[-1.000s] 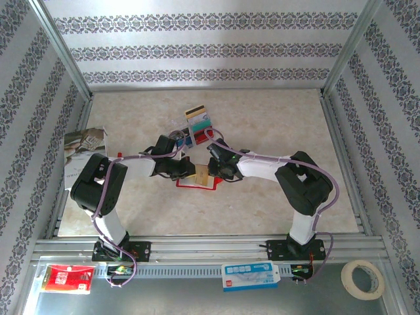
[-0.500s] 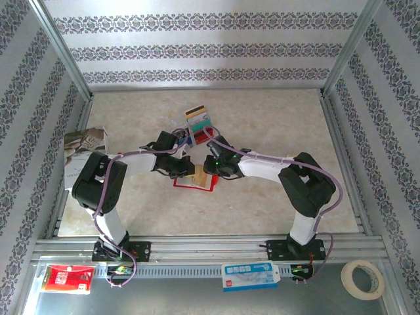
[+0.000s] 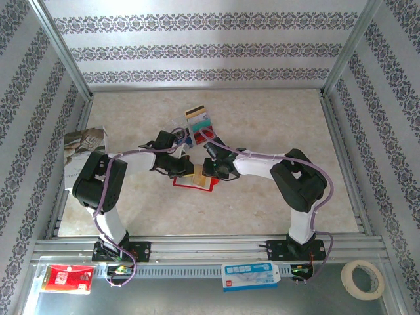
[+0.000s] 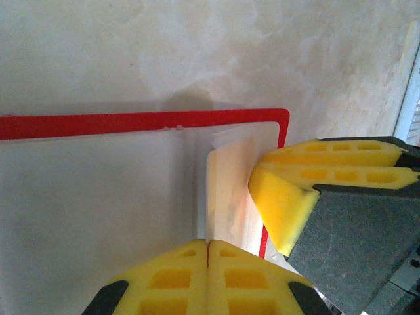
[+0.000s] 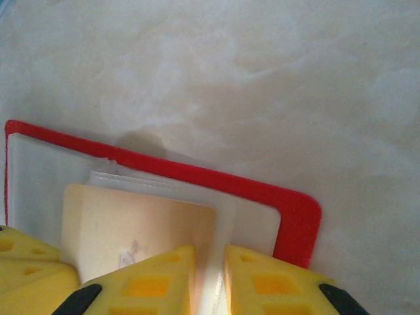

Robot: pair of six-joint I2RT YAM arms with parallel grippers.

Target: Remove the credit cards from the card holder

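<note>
A: Where did the small red bifold card holder [image 3: 192, 184] lie?
B: Open on the pale counter [image 3: 275, 125]; the left fingers [image 4: 209, 266], pressed together, pinned it; the right fingers [image 5: 210, 282] stood parted at the edge of a tan plastic card [image 5: 131, 223]; it wanted a slow, flat pull.

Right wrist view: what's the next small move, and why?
Probably close the right tool on the tan card in the card holder: its jaws are still parted at the card's edge, and the shut left tool sits on the holder.
</note>
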